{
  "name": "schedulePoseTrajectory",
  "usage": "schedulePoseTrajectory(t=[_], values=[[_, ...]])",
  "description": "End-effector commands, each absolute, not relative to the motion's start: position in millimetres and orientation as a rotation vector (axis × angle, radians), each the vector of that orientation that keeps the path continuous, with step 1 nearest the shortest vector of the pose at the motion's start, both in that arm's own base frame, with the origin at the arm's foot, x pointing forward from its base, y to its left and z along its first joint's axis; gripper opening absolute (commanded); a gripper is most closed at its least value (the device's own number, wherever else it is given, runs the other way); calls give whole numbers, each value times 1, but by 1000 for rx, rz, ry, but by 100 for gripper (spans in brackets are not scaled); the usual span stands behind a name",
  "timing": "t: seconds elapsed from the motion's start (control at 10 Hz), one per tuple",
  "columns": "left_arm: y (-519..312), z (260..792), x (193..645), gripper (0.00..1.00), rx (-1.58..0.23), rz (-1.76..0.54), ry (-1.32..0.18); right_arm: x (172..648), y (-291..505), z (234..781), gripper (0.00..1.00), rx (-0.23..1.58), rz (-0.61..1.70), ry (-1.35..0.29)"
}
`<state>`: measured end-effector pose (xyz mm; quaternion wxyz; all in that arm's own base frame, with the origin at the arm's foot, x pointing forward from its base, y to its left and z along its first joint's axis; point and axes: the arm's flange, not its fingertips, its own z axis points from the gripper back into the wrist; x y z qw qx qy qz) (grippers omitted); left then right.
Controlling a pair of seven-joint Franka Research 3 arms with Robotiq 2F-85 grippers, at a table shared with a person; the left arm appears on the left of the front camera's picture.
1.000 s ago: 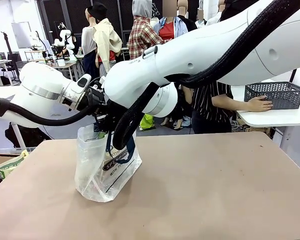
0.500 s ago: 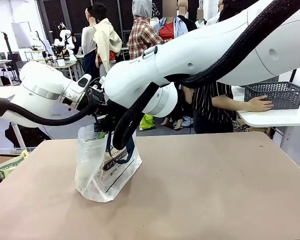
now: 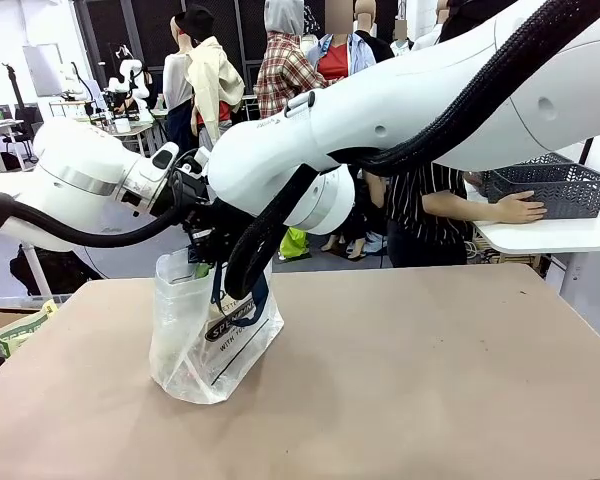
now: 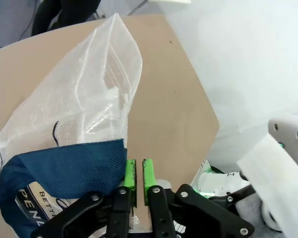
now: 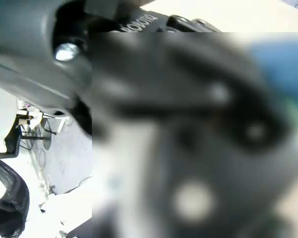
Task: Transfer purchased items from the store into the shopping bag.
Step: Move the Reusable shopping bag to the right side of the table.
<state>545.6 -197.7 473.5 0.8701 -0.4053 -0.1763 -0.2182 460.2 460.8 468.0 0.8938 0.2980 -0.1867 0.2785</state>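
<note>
- I see the shopping bag [image 3: 212, 335] standing upright on the bench [image 3: 430, 380], well in from the bench's edges and toward the left arm's side.
- The bag is translucent clear-white plastic, creased, with black lettering on its front and a dark navy strap handle [image 3: 238, 300] looping down from its mouth.
- In the left wrist view the bag [image 4: 84, 99] rises to a peaked corner, and the navy handle [image 4: 59, 168] lies just beside the green pads [image 4: 130, 173].
- The left gripper [image 4: 137, 174] has its pads almost together with a thin slit between; I cannot tell whether bag film is pinched there.
- The right gripper sits at the bag's mouth behind the arm's wrist; its own view is blurred, and I take it as drawn fully together, holding what I cannot tell.
- Right of the bag the bench is bare all the way to its far edge.
- Past the bag, a person's hand [image 3: 520, 208] rests on a dark grey mesh basket [image 3: 550, 188] on a side table.
</note>
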Motion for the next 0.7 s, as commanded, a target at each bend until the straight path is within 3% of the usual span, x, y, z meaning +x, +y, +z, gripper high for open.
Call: schedulePoseTrajectory(t=[0.0, 0.2, 0.3, 0.6], values=[[-195, 478, 538, 49, -830, -465, -414, 462, 465, 469, 0, 617, 591, -387], [-195, 489, 529, 87, -796, -464, -445, 463, 464, 469, 0, 619, 587, -387], [-193, 496, 524, 94, -755, -458, -477, 462, 464, 469, 0, 620, 588, -389], [-179, 514, 517, 94, -688, -410, -581, 464, 462, 468, 0, 625, 585, -391]])
